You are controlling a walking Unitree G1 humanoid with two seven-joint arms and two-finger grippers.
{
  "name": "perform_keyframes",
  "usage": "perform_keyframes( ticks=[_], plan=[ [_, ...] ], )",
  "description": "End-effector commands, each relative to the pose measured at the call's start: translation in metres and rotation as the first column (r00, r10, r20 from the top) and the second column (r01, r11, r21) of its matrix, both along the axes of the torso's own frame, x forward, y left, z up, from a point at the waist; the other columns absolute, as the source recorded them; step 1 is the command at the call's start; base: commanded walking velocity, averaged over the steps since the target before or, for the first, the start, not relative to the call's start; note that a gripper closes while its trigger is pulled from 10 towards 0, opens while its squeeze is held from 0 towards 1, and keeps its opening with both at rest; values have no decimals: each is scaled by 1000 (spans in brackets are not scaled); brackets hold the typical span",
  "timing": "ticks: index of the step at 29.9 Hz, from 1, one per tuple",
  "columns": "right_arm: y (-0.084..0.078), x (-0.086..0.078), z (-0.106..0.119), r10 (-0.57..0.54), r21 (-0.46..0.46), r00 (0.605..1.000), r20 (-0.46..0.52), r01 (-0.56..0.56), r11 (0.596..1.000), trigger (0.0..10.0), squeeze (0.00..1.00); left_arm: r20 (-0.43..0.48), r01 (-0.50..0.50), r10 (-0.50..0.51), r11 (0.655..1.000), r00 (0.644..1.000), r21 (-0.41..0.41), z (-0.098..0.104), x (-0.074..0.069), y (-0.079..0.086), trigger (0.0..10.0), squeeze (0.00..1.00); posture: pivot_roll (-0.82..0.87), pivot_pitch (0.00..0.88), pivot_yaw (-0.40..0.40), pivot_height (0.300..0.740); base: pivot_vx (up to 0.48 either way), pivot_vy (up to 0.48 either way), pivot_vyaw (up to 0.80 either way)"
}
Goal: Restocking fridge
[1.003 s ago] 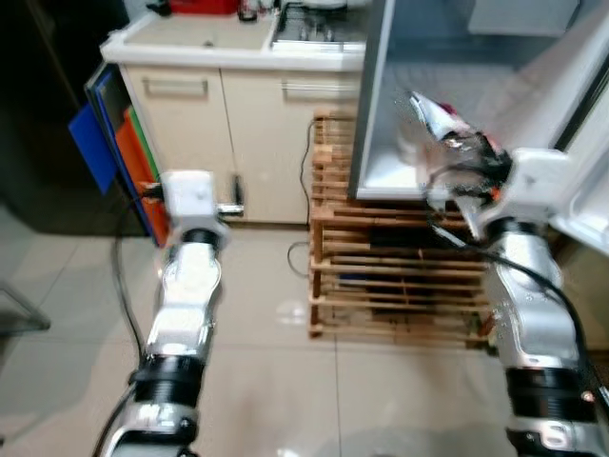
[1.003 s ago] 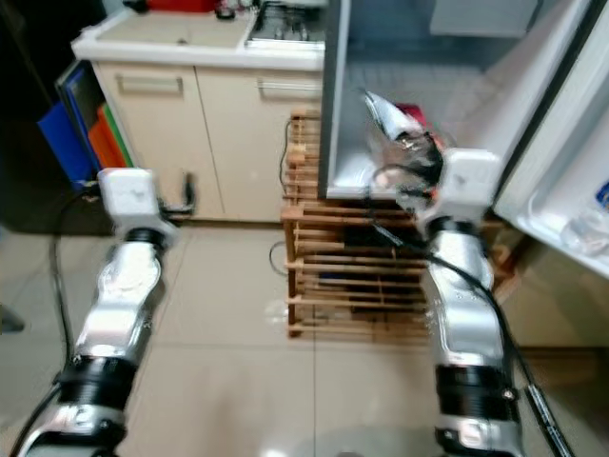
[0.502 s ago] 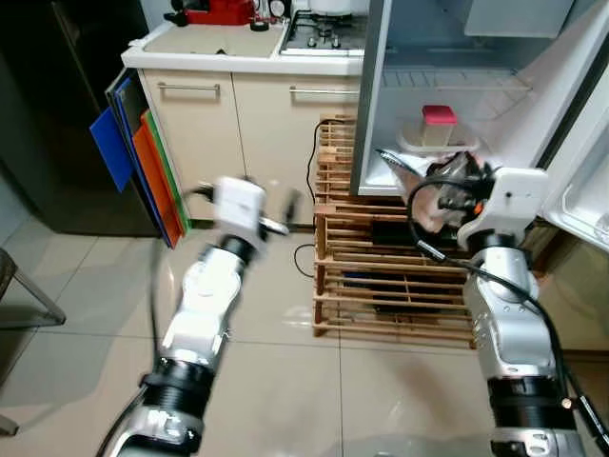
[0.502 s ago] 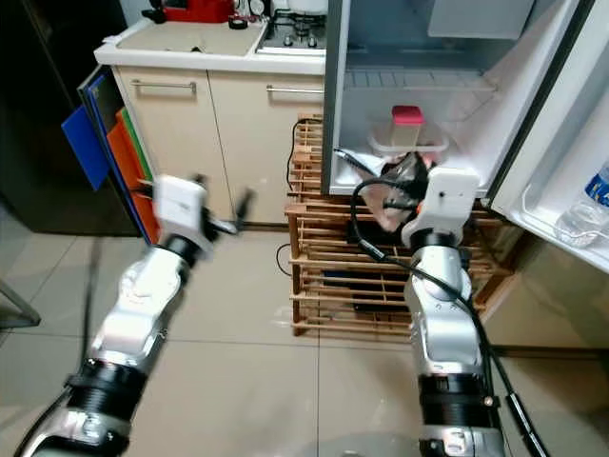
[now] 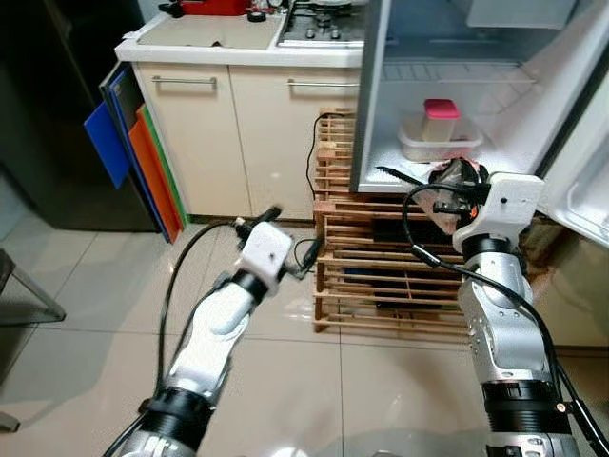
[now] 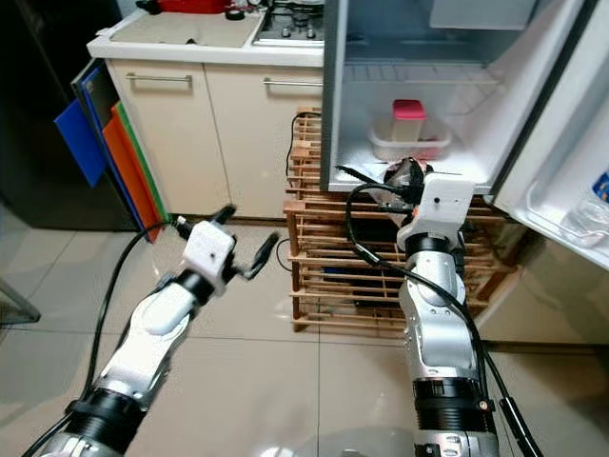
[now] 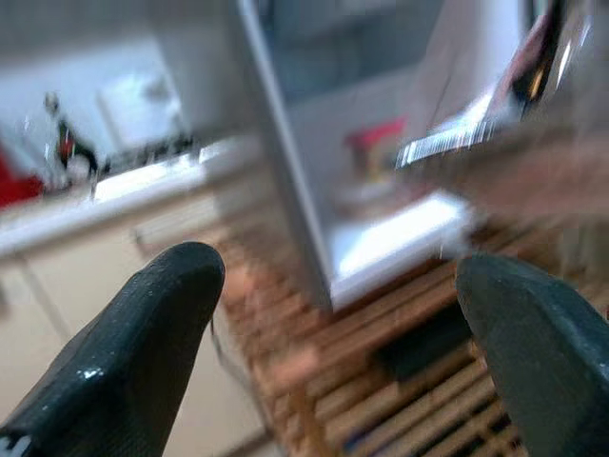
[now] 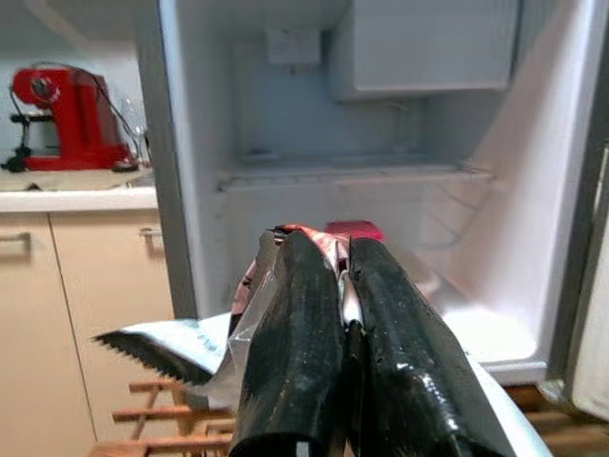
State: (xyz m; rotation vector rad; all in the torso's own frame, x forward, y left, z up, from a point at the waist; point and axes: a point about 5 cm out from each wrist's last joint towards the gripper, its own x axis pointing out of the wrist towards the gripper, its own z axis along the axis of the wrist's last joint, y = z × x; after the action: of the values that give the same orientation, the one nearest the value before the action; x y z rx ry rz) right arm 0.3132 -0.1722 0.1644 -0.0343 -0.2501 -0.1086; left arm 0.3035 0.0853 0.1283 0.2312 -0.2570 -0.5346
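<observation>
One open fridge [image 5: 457, 95], with one clear tub [image 5: 440, 145] and one red-lidded container [image 5: 440, 119] on its floor; one foil packet [image 8: 219, 343] pinched in closed jaws; one water bottle [image 6: 585, 214] in the door rack; one wooden crate rack [image 5: 400, 286]; one bench [image 5: 238, 38] carrying one red appliance [image 8: 67, 119] and one hob [image 5: 319, 19]; three coloured boards [image 5: 133, 157]

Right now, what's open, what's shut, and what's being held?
Fridge: door open, a red-lidded tub upright on its shelf.
Right gripper: shut on a packet, in front of the fridge.
Left gripper: open, holding nothing, in front of the wooden rack.
Cupboard doors: shut.
Door-shelf bottle: standing upright.
</observation>
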Motion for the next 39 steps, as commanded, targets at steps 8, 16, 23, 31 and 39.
perform_keyframes(
  ticks=[8, 16, 23, 31, 39],
  plan=[
    [8, 11, 27, 37, -33, 993, 111, -34, 999, 0, 0, 67, 116, -116, 993, 991, 4, 17, -1, -12, 10000, 0, -32, 0, 30, 740, 480, 0, 0],
    [11, 14, 28, 47, -33, 992, 117, -43, 999, 0, 0, 62, 153, -154, 988, 986, 20, 18, -1, -16, 10000, 0, -33, 0, 28, 740, 480, 0, 0],
    [13, 15, 26, 54, -33, 992, 115, -50, 998, 0, 0, 70, 204, -210, 976, 975, 82, 18, -2, -23, 10000, 0, -34, 0, 30, 740, 446, 0, 0],
    [16, 15, 26, 63, -29, 992, 113, -60, 998, 0, 0, 73, 206, -212, 974, 974, 91, 21, 0, -26, 10000, 0, -32, 0, 33, 740, 377, -235, 0],
    [21, 17, 31, 84, -40, 989, 121, -80, 996, 0, 0, 56, 158, -161, 986, 985, 51, 25, 5, -20, 10000, 0, -26, 0, 33, 740, 0, 0, 0]
  ],
)
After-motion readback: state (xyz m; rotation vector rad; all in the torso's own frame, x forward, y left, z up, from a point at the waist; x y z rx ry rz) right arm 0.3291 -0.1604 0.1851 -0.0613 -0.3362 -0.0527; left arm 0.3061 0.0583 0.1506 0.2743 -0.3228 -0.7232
